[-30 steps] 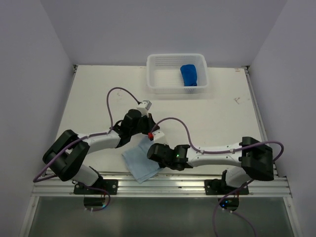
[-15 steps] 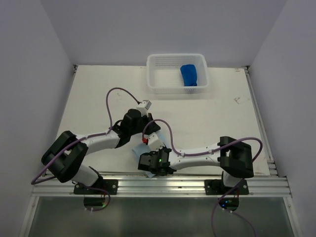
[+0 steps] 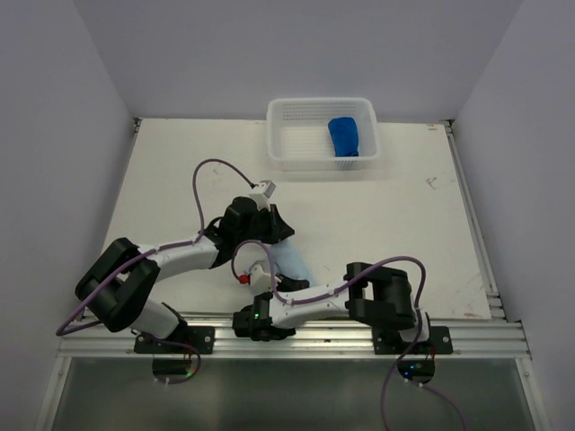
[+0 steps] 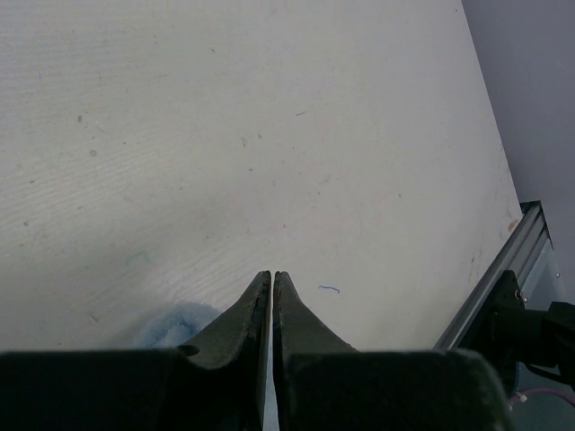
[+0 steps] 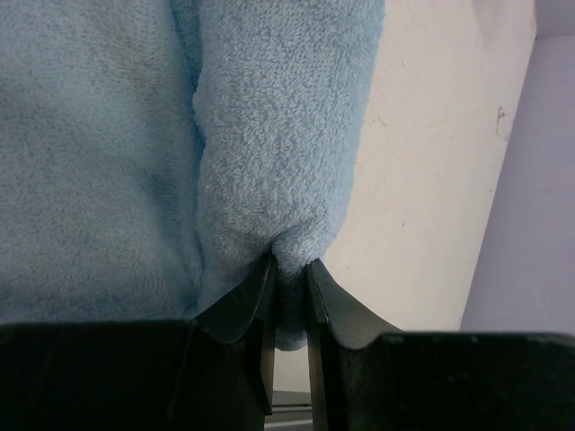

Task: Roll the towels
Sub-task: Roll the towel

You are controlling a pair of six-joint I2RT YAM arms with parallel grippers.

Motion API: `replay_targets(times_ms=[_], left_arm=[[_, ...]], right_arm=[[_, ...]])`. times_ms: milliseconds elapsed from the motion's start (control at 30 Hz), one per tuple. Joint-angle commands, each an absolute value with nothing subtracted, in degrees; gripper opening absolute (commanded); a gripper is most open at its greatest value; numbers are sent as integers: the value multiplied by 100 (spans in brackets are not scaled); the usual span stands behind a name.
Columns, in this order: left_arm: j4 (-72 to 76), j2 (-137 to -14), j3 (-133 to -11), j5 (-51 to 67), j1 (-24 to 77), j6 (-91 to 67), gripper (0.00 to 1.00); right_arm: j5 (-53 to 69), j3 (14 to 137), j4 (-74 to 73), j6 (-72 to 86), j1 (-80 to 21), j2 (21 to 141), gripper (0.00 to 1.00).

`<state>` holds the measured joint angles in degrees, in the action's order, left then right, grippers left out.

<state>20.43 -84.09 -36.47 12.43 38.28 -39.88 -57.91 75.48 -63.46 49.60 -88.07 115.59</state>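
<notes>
The pale sky blue towel (image 3: pixel 293 261) lies bunched into a narrow fold near the table's front middle. In the right wrist view this towel (image 5: pixel 269 135) fills the frame as a thick doubled-over fold. My right gripper (image 5: pixel 290 266) is shut on its near edge, with cloth bulging between the fingers. That right gripper (image 3: pixel 272 275) sits at the towel's near-right end. My left gripper (image 3: pixel 280 232) is at the towel's far end, jaws together (image 4: pixel 271 275). A patch of the towel (image 4: pixel 171 325) shows beside them; I cannot tell if cloth is pinched. The dark royal blue towel (image 3: pixel 345 136) lies in the basket.
The white perforated basket (image 3: pixel 296 162) stands at the back middle of the table. The right arm is folded low along the metal rail (image 3: pixel 359 334) at the near edge. Purple cables loop above both arms. In the left wrist view the rail (image 4: pixel 503 269) runs along the table's right edge.
My right gripper has turned nearly in place, drawing the pale towel from a flat sheet into a narrow fold. The left arm has barely moved.
</notes>
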Motion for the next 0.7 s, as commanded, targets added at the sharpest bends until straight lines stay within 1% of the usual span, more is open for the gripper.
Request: replay_targets(times_ms=[0,133,467,667], left_arm=[[2232,-8227,-3929,1345,3832,-4043,8],[2355,-8270,-3938,1502,3841,-4192,8],[2663,-8481,-3937,1757,3876,-4403,8],[2795,-8753,-4210,2003,3937,-4552,8]], right_arm=[[-6354,7927,-7091,5317,-8938,11803,0],[-6512,8200,-7453,5405,-9053,12137,0],[-6460,8358,-7532,5291,-9158,12375,0],[-6513,8578,-7760,5221,-9211,12630,0]])
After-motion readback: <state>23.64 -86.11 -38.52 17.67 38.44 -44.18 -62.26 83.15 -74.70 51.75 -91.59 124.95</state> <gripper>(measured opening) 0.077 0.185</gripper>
